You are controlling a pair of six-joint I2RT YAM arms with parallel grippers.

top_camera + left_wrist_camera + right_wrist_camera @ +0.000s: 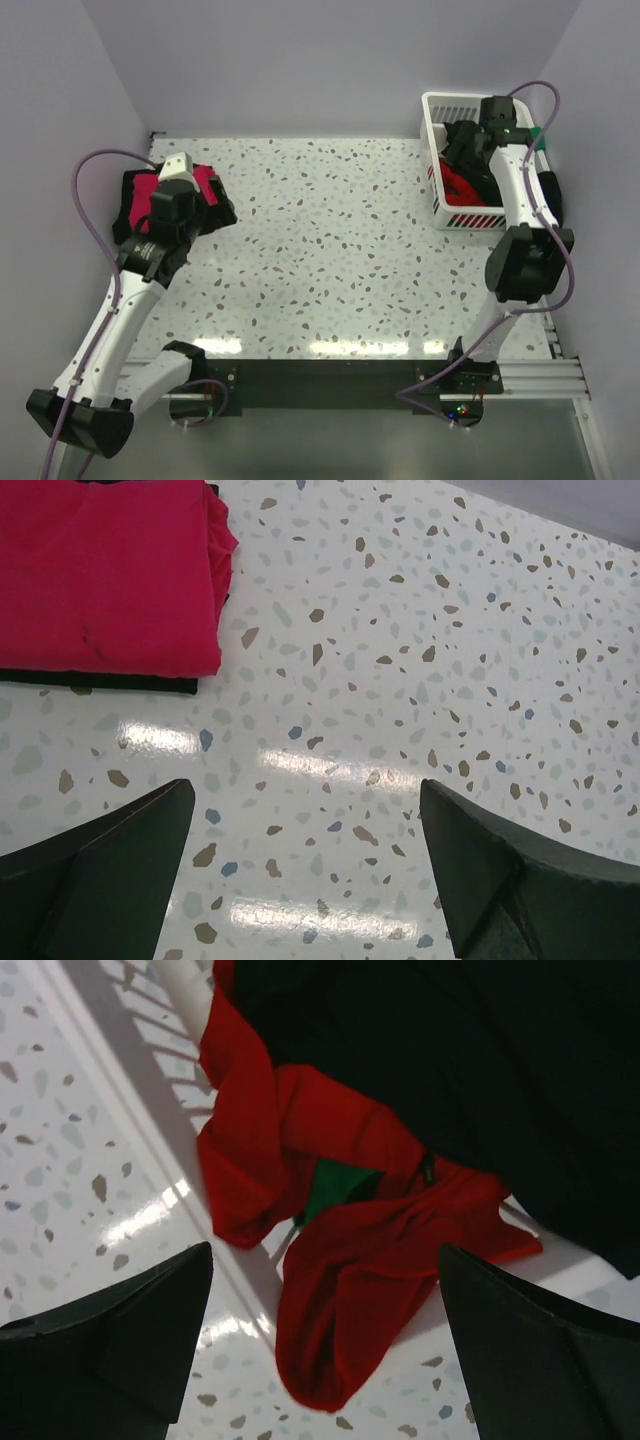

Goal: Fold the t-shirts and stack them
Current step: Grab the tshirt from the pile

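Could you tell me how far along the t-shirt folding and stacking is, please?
Done: a folded magenta t-shirt lies on a folded black t-shirt, far left. In hand: nothing; the left gripper is open beside that stack, the right gripper open over the basket. Left: the crumpled red t-shirt, green t-shirt and loose black t-shirt there.
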